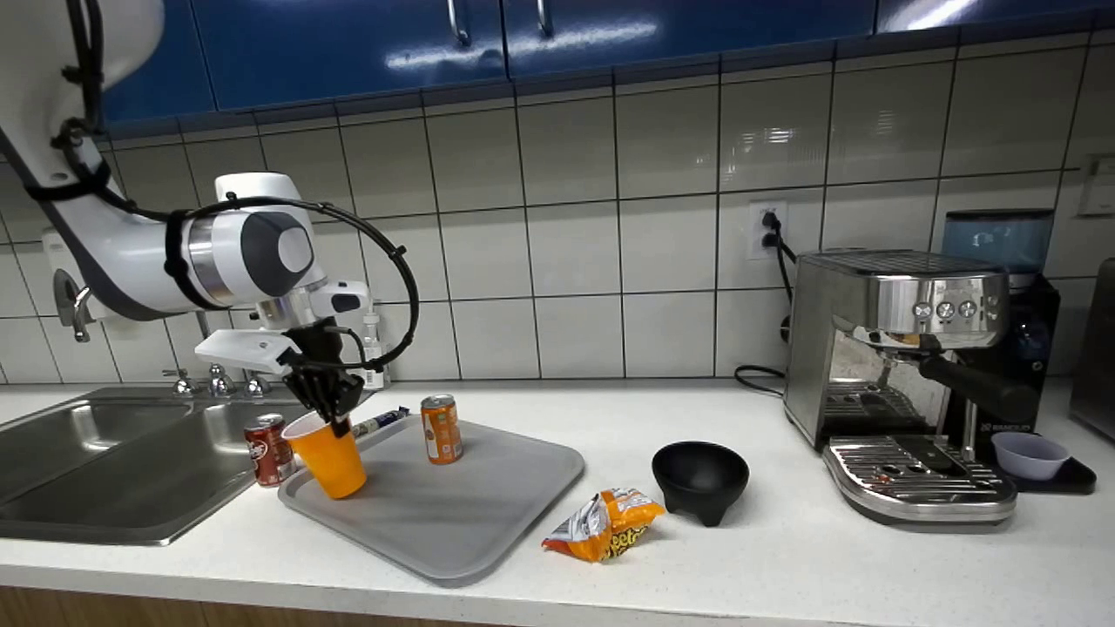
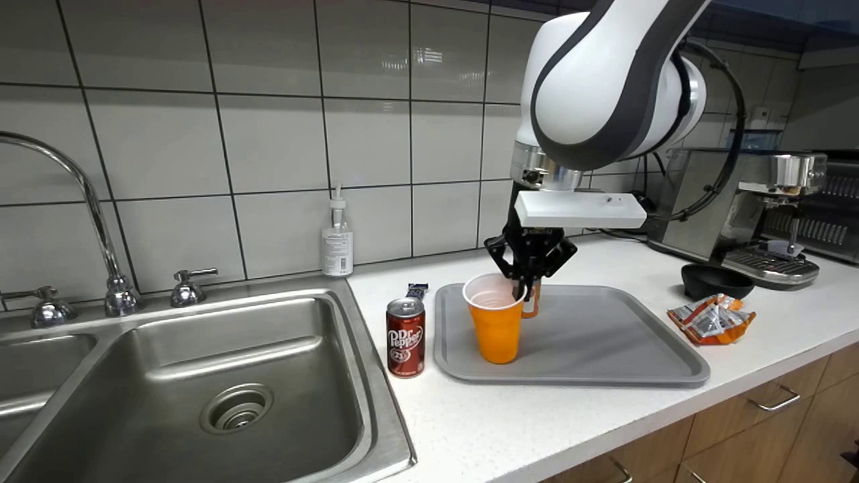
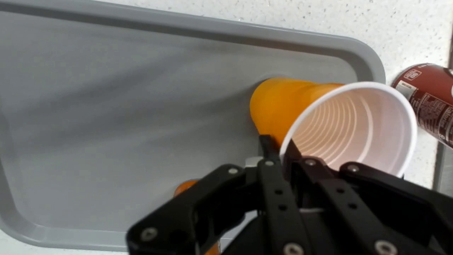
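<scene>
Gray tray (image 2: 597,339) below, the claw (image 2: 522,290) pinches a tilted orange cup (image 2: 496,325) by its rim.

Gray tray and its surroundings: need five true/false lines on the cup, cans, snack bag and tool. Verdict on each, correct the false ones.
1. The tool is closed on the orange cup at its rim. True.
2. An orange can stands on the gray tray. True.
3. The orange cup is upright. False: it is tilted, its mouth leaning toward the Dr Pepper can.
4. The Dr Pepper can stands on the gray tray. False: it stands on the counter, between the gray tray and the sink.
5. The snack bag lies beside the black bowl. True.
</scene>
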Motion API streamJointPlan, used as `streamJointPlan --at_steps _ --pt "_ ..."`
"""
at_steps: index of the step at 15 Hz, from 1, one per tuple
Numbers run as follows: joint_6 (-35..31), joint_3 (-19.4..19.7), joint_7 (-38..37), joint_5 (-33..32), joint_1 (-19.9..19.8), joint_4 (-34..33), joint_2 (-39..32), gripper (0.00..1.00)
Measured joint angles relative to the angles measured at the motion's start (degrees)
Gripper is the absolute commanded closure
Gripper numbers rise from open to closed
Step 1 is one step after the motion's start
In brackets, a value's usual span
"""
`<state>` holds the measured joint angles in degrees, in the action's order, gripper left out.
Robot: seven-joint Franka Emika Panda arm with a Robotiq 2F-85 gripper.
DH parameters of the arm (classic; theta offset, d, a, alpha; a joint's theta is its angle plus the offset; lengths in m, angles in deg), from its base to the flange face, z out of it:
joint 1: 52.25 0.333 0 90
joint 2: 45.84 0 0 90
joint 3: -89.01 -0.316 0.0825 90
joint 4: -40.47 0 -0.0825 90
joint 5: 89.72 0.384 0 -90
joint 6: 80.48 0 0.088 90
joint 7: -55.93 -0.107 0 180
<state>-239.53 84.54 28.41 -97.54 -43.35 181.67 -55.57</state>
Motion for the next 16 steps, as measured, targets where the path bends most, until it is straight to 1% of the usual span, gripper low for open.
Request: streamJointPlan --at_steps 7,8,9,16 --pt "-0.1 0.7 0.2 0.0 0.3 -1.1 -0.7 0.07" --pt "-0.2 0.9 0.2 0.0 0.3 -1.1 -0.6 0.01" --pt "-0.4 1.0 0.2 0.0 0.3 -1.1 -0.5 0.0" --pt "-0.5 2.4 0.2 -0.6 0.4 -0.4 2.4 0.0"
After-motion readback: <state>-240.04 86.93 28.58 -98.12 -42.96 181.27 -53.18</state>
